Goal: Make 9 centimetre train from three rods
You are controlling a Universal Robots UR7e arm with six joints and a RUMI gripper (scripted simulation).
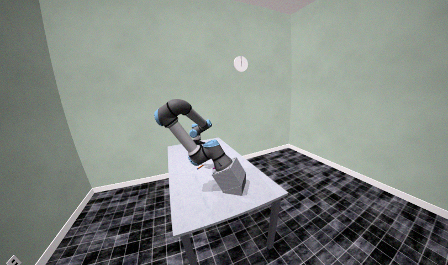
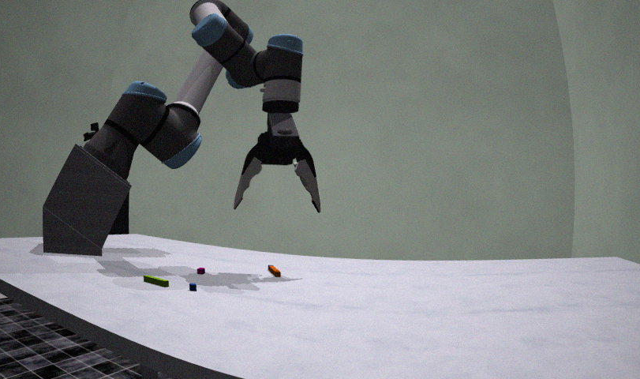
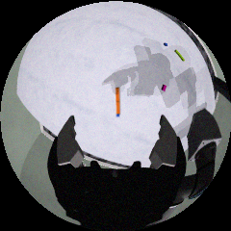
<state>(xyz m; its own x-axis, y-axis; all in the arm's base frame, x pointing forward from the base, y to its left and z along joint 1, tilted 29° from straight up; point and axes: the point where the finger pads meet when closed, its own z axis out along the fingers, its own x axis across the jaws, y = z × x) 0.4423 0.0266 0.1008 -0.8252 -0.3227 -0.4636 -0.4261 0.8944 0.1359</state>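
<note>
Your black-and-grey tool (image 2: 277, 209) (image 3: 116, 115) hangs wide open, holding nothing, above the pale, faintly veined table (image 1: 190, 203) (image 2: 407, 309) (image 3: 63, 63). Square-edged orange pieces (image 2: 274, 271) (image 3: 117, 100) lie in line, a blue cube (image 3: 117, 115) at one end.
</note>
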